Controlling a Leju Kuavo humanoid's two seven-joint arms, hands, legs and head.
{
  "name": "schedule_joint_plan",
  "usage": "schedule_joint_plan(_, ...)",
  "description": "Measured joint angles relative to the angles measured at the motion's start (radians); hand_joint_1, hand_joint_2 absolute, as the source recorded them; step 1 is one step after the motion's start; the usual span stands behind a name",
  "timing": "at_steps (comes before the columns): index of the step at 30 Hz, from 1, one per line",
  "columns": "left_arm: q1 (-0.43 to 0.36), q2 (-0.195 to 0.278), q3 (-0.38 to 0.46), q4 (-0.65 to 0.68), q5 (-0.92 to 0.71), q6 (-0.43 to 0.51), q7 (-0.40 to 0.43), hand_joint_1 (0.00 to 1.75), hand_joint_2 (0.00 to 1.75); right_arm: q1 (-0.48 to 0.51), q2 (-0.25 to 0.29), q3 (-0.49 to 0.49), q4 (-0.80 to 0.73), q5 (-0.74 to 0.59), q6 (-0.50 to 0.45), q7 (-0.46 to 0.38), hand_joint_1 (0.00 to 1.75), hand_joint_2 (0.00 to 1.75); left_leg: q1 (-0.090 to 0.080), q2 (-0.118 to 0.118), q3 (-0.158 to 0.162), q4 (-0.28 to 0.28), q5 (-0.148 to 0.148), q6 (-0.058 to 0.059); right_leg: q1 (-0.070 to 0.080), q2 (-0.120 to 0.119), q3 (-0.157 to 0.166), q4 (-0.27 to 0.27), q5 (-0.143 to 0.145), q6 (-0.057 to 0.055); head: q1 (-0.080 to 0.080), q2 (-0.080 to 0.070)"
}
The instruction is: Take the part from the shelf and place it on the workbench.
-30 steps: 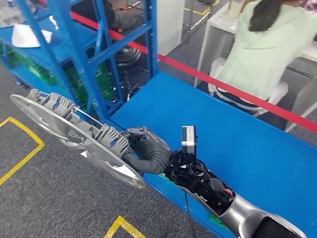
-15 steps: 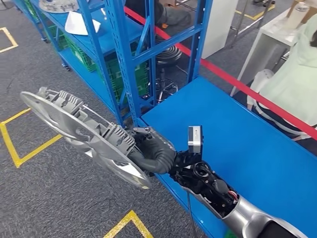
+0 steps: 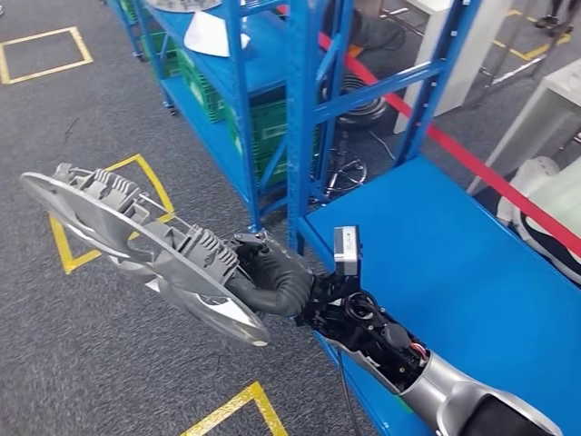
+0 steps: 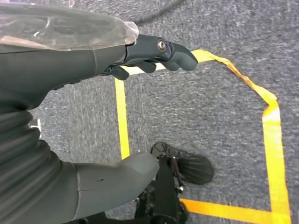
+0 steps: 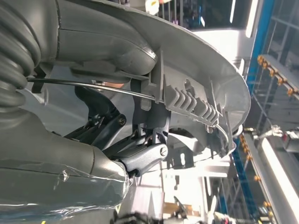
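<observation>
Right arm: You will find it entering the head view at 5 o'clock, silver shell with exposed dark wiring, reaching toward 9 o'clock.
Right hand: Its dark fingers are wrapped around the near end of the part; in the right wrist view the thumb lies over the part's outer shell and the fingers hook into its ribbed underside.
Part: A long grey cast housing with cooling fins, held out over the floor at 9 o'clock from the hand, tilted, clear of the shelf.
Left hand: Hanging over the carpet; fingers extended and apart from the thumb, nothing between them.
Floor: Grey carpet with yellow tape boxes beneath the part.
Shelf surface: Blue top at 3 o'clock, just beside the right arm.
Shelf: Blue steel rack at 12 o'clock, green crates on its lower level.
Barrier: Red tape runs beyond the shelf.
</observation>
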Motion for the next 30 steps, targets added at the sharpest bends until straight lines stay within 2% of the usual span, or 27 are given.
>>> schedule_joint_plan(1, 0.000, 0.000, 0.000, 0.000, 0.000, 0.000, 0.000, 0.00, 1.75, -0.001, 0.000, 0.000, 0.000, -0.002, 0.000, -0.001, 1.75, 1.75, 0.002, -0.012, 0.002, -0.001, 0.001, 0.006, -0.003, 0.022, -0.012, 0.033, -0.022, 0.004, 0.003, 0.000)
schedule_joint_plan(2, -0.001, 0.000, 0.000, 0.000, 0.000, 0.001, 0.000, 0.00, 1.75, -0.001, 0.000, 0.000, 0.001, -0.002, 0.000, -0.002, 1.75, 1.75, 0.003, -0.023, 0.003, -0.002, 0.001, 0.011, -0.005, 0.050, -0.038, 0.091, -0.054, 0.007, 0.008, 0.000)
schedule_joint_plan(3, -0.002, -0.001, 0.000, 0.000, 0.000, 0.001, 0.000, 0.00, 1.75, -0.001, 0.000, 0.000, 0.002, -0.003, 0.000, -0.002, 1.75, 1.75, 0.002, -0.034, 0.004, -0.002, 0.000, 0.015, -0.005, 0.076, -0.075, 0.168, -0.089, 0.007, 0.015, 0.000)
schedule_joint_plan(4, -0.003, -0.001, 0.000, 0.000, 0.000, 0.001, 0.000, 0.00, 1.75, 0.000, 0.000, -0.001, 0.003, -0.003, 0.000, -0.003, 1.75, 1.75, 0.001, -0.048, 0.004, -0.002, 0.000, 0.017, -0.005, 0.090, -0.114, 0.244, -0.117, 0.007, 0.020, 0.000)
schedule_joint_plan(5, -0.003, -0.001, 0.000, 0.000, 0.000, 0.001, 0.000, 0.00, 1.75, 0.001, 0.000, -0.001, 0.005, -0.003, 0.000, -0.004, 1.75, 1.75, -0.001, -0.062, 0.005, -0.001, -0.001, 0.018, -0.004, 0.096, -0.145, 0.297, -0.129, 0.007, 0.024, 0.000)
schedule_joint_plan(6, -0.003, -0.001, 0.000, 0.000, 0.000, 0.001, 0.000, 0.00, 1.75, 0.001, 0.000, -0.001, 0.007, -0.003, 0.000, -0.004, 1.75, 1.75, -0.002, -0.078, 0.007, -0.001, -0.001, 0.019, -0.004, 0.099, -0.158, 0.312, -0.120, 0.005, 0.026, 0.000)
schedule_joint_plan(7, -0.003, 0.000, 0.000, 0.000, -0.001, 0.001, 0.000, 0.00, 1.75, 0.001, 0.000, -0.001, 0.008, -0.003, 0.000, -0.004, 1.75, 1.75, -0.002, -0.094, 0.009, 0.000, -0.001, 0.019, -0.003, 0.102, -0.151, 0.282, -0.091, 0.001, 0.027, 0.000)
schedule_joint_plan(8, -0.003, -0.001, 0.000, 0.000, -0.001, 0.001, 0.000, 0.00, 1.75, 0.001, 0.000, -0.001, 0.009, -0.003, 0.000, -0.004, 1.75, 1.75, -0.002, -0.109, 0.011, 0.000, -0.002, 0.018, -0.003, 0.113, -0.127, 0.219, -0.048, -0.004, 0.029, 0.000)
schedule_joint_plan(10, -0.005, -0.003, 0.000, 0.000, -0.004, 0.001, 0.000, 0.00, 1.75, 0.000, 0.000, -0.001, 0.010, -0.003, -0.001, -0.004, 1.75, 1.75, -0.002, -0.138, 0.012, 0.003, -0.004, 0.014, -0.005, 0.163, -0.071, 0.075, 0.022, -0.015, 0.030, 0.000)
schedule_joint_plan(11, -0.006, -0.004, -0.001, 0.000, -0.005, 0.001, 0.000, 0.00, 1.75, 0.000, 0.000, -0.001, 0.010, -0.004, -0.001, -0.004, 1.75, 1.75, -0.001, -0.150, 0.009, 0.004, -0.004, 0.010, -0.005, 0.181, -0.053, 0.030, 0.038, -0.018, 0.030, 0.000)
schedule_joint_plan(12, -0.006, -0.004, -0.001, 0.000, -0.006, 0.001, 0.000, 0.00, 1.75, 0.000, 0.000, -0.001, 0.011, -0.004, -0.001, -0.005, 1.75, 1.75, 0.000, -0.162, 0.006, 0.004, -0.003, 0.005, -0.004, 0.191, -0.045, 0.009, 0.040, -0.021, 0.030, 0.000)
schedule_joint_plan(14, -0.004, -0.002, -0.004, 0.000, -0.006, 0.001, 0.004, 0.00, 1.75, 0.000, 0.001, 0.000, 0.011, -0.007, 0.001, -0.006, 1.75, 1.75, 0.003, -0.181, 0.002, 0.000, 0.000, -0.007, -0.005, 0.170, -0.039, 0.001, 0.041, -0.026, 0.030, 0.000)
schedule_joint_plan(15, -0.003, -0.001, -0.005, 0.000, -0.005, 0.002, 0.006, 0.00, 1.75, 0.000, 0.002, 0.000, 0.011, -0.009, 0.002, -0.006, 1.75, 1.75, 0.001, -0.165, -0.001, 0.005, -0.003, -0.013, -0.007, 0.157, -0.034, -0.006, 0.044, -0.030, 0.027, 0.000)
schedule_joint_plan(16, -0.003, -0.001, -0.005, 0.000, -0.003, 0.002, 0.007, 0.00, 1.75, 0.000, 0.002, 0.001, 0.011, -0.012, 0.005, -0.006, 1.75, 1.75, -0.001, -0.136, -0.012, 0.027, -0.018, -0.019, -0.010, 0.143, -0.029, -0.013, 0.048, -0.035, 0.021, 0.000)
schedule_joint_plan(18, -0.006, -0.001, -0.006, 0.000, 0.000, 0.002, 0.007, 0.00, 1.75, 0.000, 0.004, 0.001, 0.012, -0.019, 0.010, -0.008, 1.75, 1.75, -0.002, -0.065, -0.066, 0.137, -0.078, -0.031, -0.010, 0.114, -0.024, -0.021, 0.050, -0.042, 0.006, 0.000)
schedule_joint_plan(19, -0.007, -0.001, -0.006, 0.000, 0.002, 0.002, 0.007, 0.00, 1.75, 0.000, 0.004, 0.001, 0.013, -0.021, 0.012, -0.009, 1.75, 1.75, 0.000, -0.049, -0.104, 0.213, -0.111, -0.037, -0.009, 0.099, -0.024, -0.021, 0.049, -0.044, 0.001, 0.000)
schedule_joint_plan(20, -0.007, 0.000, -0.006, 0.000, 0.002, 0.002, 0.006, 0.00, 1.75, 0.000, 0.004, 0.002, 0.015, -0.022, 0.012, -0.010, 1.75, 1.75, 0.003, -0.043, -0.134, 0.273, -0.131, -0.041, -0.009, 0.084, -0.023, -0.021, 0.048, -0.044, -0.002, 0.000)
schedule_joint_plan(21, -0.005, -0.001, -0.006, 0.000, 0.004, 0.002, 0.006, 0.00, 1.75, 0.000, 0.004, 0.002, 0.017, -0.022, 0.012, -0.010, 1.75, 1.75, 0.005, -0.041, -0.148, 0.300, -0.132, -0.045, -0.009, 0.070, -0.022, -0.021, 0.046, -0.044, -0.003, 0.000)
schedule_joint_plan(22, -0.004, 0.000, -0.006, 0.000, 0.004, 0.002, 0.006, 0.00, 1.75, 0.001, 0.004, 0.002, 0.020, -0.022, 0.012, -0.010, 1.75, 1.75, 0.007, -0.038, -0.141, 0.285, -0.115, -0.048, -0.010, 0.056, -0.021, -0.021, 0.044, -0.042, -0.004, 0.000)
schedule_joint_plan(23, -0.003, 0.000, -0.006, 0.000, 0.005, 0.002, 0.005, 0.00, 1.75, 0.000, 0.004, 0.002, 0.022, -0.022, 0.013, -0.010, 1.75, 1.75, 0.009, -0.029, -0.111, 0.227, -0.083, -0.050, -0.011, 0.044, -0.019, -0.020, 0.041, -0.040, -0.005, 0.000)
schedule_joint_plan(24, -0.003, 0.001, -0.006, 0.000, 0.006, 0.002, 0.004, 0.00, 1.75, 0.000, 0.004, 0.002, 0.024, -0.022, 0.015, -0.010, 1.75, 1.75, 0.010, -0.006, -0.069, 0.149, -0.049, -0.051, -0.011, 0.033, -0.016, -0.020, 0.038, -0.035, -0.007, 0.000)
schedule_joint_plan(26, -0.005, 0.002, -0.006, 0.000, 0.006, 0.000, 0.000, 0.00, 1.75, 0.000, 0.004, 0.003, 0.026, -0.022, 0.020, -0.010, 1.75, 1.75, 0.007, 0.039, -0.003, 0.026, -0.007, -0.043, -0.005, 0.014, -0.011, -0.016, 0.030, -0.024, -0.009, 0.000)
schedule_joint_plan(27, -0.005, 0.002, -0.006, 0.000, 0.007, -0.001, -0.003, 0.00, 1.75, -0.001, 0.005, 0.003, 0.026, -0.022, 0.023, -0.010, 1.75, 1.75, 0.004, 0.049, 0.009, 0.001, -0.003, -0.036, -0.002, 0.004, -0.008, -0.015, 0.027, -0.018, -0.007, 0.000)
schedule_joint_plan(29, -0.003, 0.003, -0.006, 0.000, 0.007, -0.001, -0.007, 0.00, 1.75, -0.002, 0.005, 0.005, 0.027, -0.022, 0.025, -0.010, 1.75, 1.75, 0.001, 0.026, 0.008, -0.003, -0.004, -0.018, 0.000, -0.017, -0.001, -0.015, 0.020, -0.007, -0.001, 0.000)
schedule_joint_plan(30, -0.002, 0.002, -0.006, 0.000, 0.007, -0.001, -0.008, 0.00, 1.75, -0.002, 0.005, 0.006, 0.027, -0.022, 0.026, -0.010, 1.75, 1.75, 0.002, 0.013, 0.008, -0.004, -0.003, -0.012, -0.002, -0.015, 0.001, -0.011, 0.013, -0.001, 0.001, 0.000)
